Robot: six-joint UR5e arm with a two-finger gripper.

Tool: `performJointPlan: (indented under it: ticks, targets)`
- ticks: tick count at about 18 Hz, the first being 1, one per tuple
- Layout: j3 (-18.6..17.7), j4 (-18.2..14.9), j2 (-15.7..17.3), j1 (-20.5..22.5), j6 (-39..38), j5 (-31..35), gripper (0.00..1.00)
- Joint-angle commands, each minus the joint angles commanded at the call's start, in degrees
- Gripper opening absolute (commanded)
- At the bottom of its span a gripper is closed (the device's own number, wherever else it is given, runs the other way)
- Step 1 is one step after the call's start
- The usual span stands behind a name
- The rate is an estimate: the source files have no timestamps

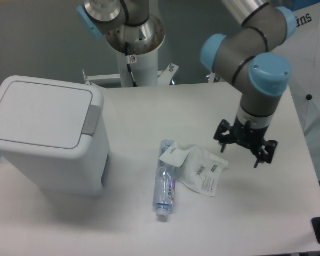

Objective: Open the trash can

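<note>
Cool, even overhead light, bright white worktop (pixel 149 229) without harsh glare, soft diffuse shadow beneath the trash can (pixel 48 136) and the bottle (pixel 164 184), faint shadow below the claw (pixel 244 146), slightly soft, grainy focus, dim grey background
</note>
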Motion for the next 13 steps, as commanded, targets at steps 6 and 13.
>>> performJointPlan:
  ticks: [6,13]
  targets:
    - [-1.3,0.1,4.8,-2.6,-13.9,-6.0,1.0]
    - [-4.4,0.3,10.1,-6.4,-18.4,-10.1,1.0]
